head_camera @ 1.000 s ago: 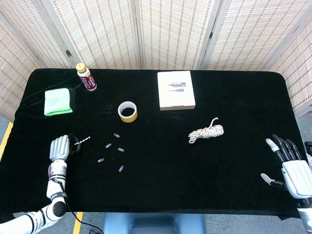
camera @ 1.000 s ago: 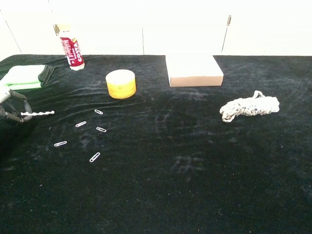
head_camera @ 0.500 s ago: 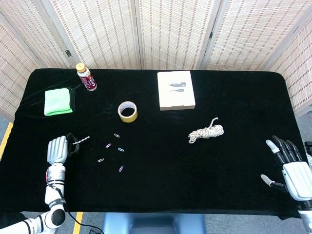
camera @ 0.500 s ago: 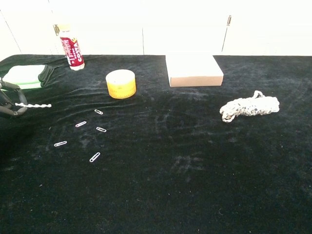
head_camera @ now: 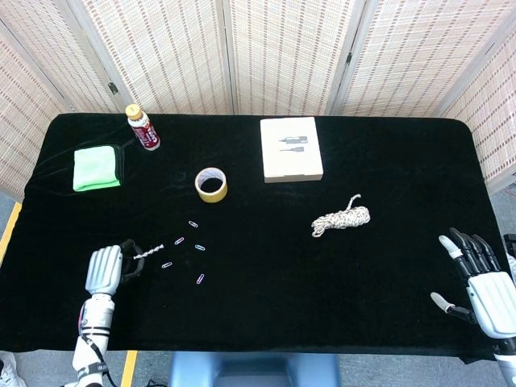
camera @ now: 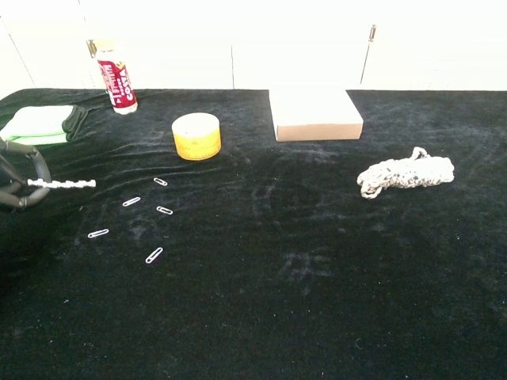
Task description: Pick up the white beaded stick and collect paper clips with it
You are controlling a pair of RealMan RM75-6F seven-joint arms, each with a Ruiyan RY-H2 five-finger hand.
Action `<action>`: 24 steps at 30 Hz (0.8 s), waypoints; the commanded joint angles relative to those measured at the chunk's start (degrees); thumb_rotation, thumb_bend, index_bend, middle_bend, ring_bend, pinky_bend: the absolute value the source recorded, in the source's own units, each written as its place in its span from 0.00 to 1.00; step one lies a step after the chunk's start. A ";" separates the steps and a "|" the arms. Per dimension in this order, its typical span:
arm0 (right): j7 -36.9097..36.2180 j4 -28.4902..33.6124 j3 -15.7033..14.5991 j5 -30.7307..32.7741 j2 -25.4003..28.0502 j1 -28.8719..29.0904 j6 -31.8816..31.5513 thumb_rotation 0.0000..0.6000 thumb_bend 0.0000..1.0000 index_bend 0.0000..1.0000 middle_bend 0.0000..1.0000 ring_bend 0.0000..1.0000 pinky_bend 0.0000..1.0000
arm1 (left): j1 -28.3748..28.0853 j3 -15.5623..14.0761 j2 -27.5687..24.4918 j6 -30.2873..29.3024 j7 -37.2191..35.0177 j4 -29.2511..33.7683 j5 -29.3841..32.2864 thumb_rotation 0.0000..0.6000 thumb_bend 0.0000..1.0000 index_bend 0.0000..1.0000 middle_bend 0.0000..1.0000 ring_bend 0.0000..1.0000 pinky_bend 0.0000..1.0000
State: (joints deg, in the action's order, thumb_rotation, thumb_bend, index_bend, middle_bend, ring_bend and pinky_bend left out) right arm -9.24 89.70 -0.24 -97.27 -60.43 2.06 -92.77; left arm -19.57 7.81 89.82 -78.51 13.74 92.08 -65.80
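Note:
My left hand (head_camera: pixel 106 271) grips the white beaded stick (head_camera: pixel 151 249) at the front left of the table, its tip pointing right toward the clips. In the chest view the stick (camera: pixel 62 184) hovers above the cloth, held by dark fingers (camera: pixel 17 180) at the left edge. Several paper clips (head_camera: pixel 193 224) (camera: pixel 161 181) lie scattered just right of the stick's tip; the nearest ones (head_camera: pixel 167 264) (camera: pixel 131 202) are a short gap away. My right hand (head_camera: pixel 484 286) hangs open at the front right edge, holding nothing.
A yellow tape roll (head_camera: pixel 211 185) stands behind the clips. A white box (head_camera: pixel 291 149), a coiled rope (head_camera: pixel 342 218), a red-labelled bottle (head_camera: pixel 143 128) and a green cloth (head_camera: pixel 97 168) lie further back on the black table (head_camera: pixel 266 282).
My left hand has drawn back toward the front edge and shifted right, carrying the stick; its tip now reaches closer to the clips. The right hand has barely moved.

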 commanded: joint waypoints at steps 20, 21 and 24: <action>-3.41 -1.86 -0.50 -2.46 0.13 -1.29 -4.03 1.00 0.18 0.00 0.00 0.00 0.00 | 1.32 -1.91 4.95 2.62 -1.63 -4.69 -3.23 1.00 0.57 0.92 1.00 1.00 1.00; -3.47 -1.91 -0.51 -2.46 0.13 -1.28 -4.00 1.00 0.18 0.00 0.00 0.00 0.00 | 1.33 -1.75 5.05 2.76 -1.63 -5.07 -3.11 1.00 0.57 0.92 1.00 1.00 1.00; -3.52 -1.96 -0.47 -2.36 0.13 -1.26 -3.94 1.00 0.18 0.00 0.00 0.00 0.00 | 1.48 -1.33 5.28 3.08 -1.89 -5.51 -2.57 1.00 0.57 0.92 1.00 1.00 1.00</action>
State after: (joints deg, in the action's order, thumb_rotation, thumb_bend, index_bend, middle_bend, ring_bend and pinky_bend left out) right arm -12.76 87.75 -0.72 -99.63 -60.29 0.80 -96.71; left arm -18.13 6.40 95.03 -75.49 11.92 86.64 -68.45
